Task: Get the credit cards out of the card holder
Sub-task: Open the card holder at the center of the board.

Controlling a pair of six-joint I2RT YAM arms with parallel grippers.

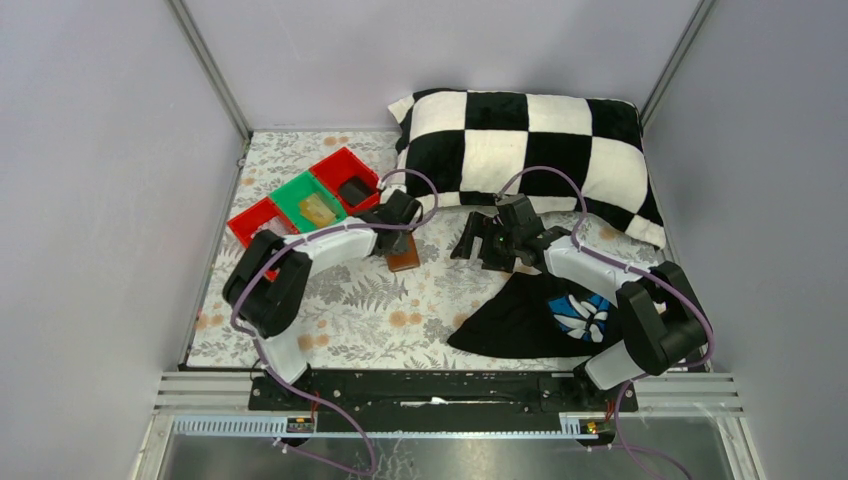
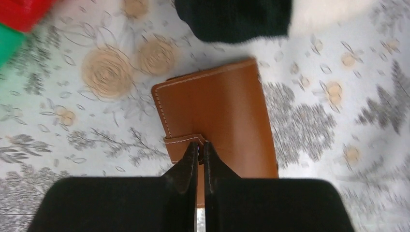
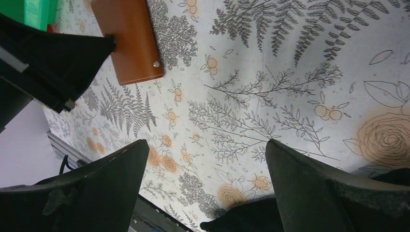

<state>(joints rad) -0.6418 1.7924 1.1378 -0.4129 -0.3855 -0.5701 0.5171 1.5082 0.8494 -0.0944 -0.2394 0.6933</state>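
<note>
Left tool (image 2: 199, 145): fingers pressed almost together, tips on the strap tab at the left edge of the wallet (image 2: 217, 106); I cannot tell whether the tab is pinched between them.
Right tool (image 3: 207, 145): fingers spread wide, nothing between them, hanging over the flowered bench (image 3: 290, 63) well apart from the wallet.
Wallet: brown leather, folded shut, flat on the bench just in front of the checked pillow (image 1: 530, 150) and to the right of the trays.
Trays (image 1: 345, 155): red and green, at the far left of the bench.
Black cloth (image 1: 520, 320): crumpled on the bench beside the right arm, with a blue-and-white print.
</note>
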